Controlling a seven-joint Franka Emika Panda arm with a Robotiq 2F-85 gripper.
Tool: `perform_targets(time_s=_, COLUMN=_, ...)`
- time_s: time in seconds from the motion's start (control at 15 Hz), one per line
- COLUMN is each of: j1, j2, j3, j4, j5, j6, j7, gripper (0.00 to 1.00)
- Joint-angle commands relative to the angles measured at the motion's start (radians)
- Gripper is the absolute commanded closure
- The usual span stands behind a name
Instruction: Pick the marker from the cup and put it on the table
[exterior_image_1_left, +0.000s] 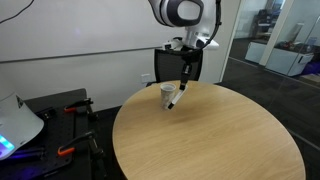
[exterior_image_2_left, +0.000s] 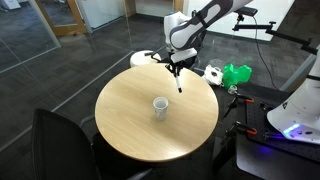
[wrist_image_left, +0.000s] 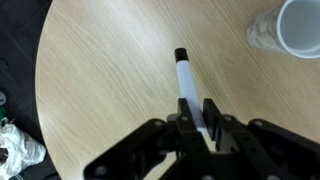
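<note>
Cart: Far to the left in an exterior view stood a black cart (exterior_image_1_left: 55, 105) with orange-handled tools (exterior_image_1_left: 66, 150). It was no part of your job.

Table: The big round table (exterior_image_1_left: 200, 140) had a light wood top, and there was lots of bare wood near you.

Cup: The little white cup (exterior_image_1_left: 167, 93) stood upright on the far part of the table. In the wrist view it looked empty inside.

Marker: The marker (exterior_image_1_left: 177, 95) was out of the cup and just to the right of it. It hung tilted, with its black end pointing down at the wood. The tip did not touch the table.

Gripper: Your gripper (exterior_image_1_left: 186, 73) was pinched tight on the white barrel, near the top end.

How it handles: The marker looked light and stiff, so it would not bend or break. It was also smooth and round, so it could slip in your grip or roll away once let go.

Where to hold: Your hold on the white barrel was a good one. A pinch nearer the middle would have let it swing less.

Next: You likely had to lower it until it lay flat, away from the cup.
</note>
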Motion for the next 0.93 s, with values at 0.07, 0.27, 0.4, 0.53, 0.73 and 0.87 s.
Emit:
perform_targets(time_s=0.07, j1=-0.055, j2=0.109, j3=0.031, j4=0.136, j5=0.082, j6=-0.09, j7=-0.117, gripper=0.95)
perform_targets(time_s=0.27, j1=-0.081, j2=0.177, j3=0.044, j4=0.207, j5=0.114, j6=-0.157, j7=-0.168, gripper=0.95)
perform_targets(time_s=0.4, j1=-0.092, j2=0.219, j3=0.048, j4=0.25, j5=0.123, j6=-0.204, j7=-0.186, gripper=0.95)
perform_targets(time_s=0.53, j1=-0.096, j2=0.261, j3=0.048, j4=0.294, j5=0.126, j6=-0.246, j7=-0.196, gripper=0.95)
perform_targets(time_s=0.73, j1=-0.103, j2=0.315, j3=0.051, j4=0.348, j5=0.128, j6=-0.293, j7=-0.196, gripper=0.95)
perform_targets(time_s=0.87, j1=-0.104, j2=0.349, j3=0.053, j4=0.381, j5=0.128, j6=-0.319, j7=-0.192, gripper=0.95)
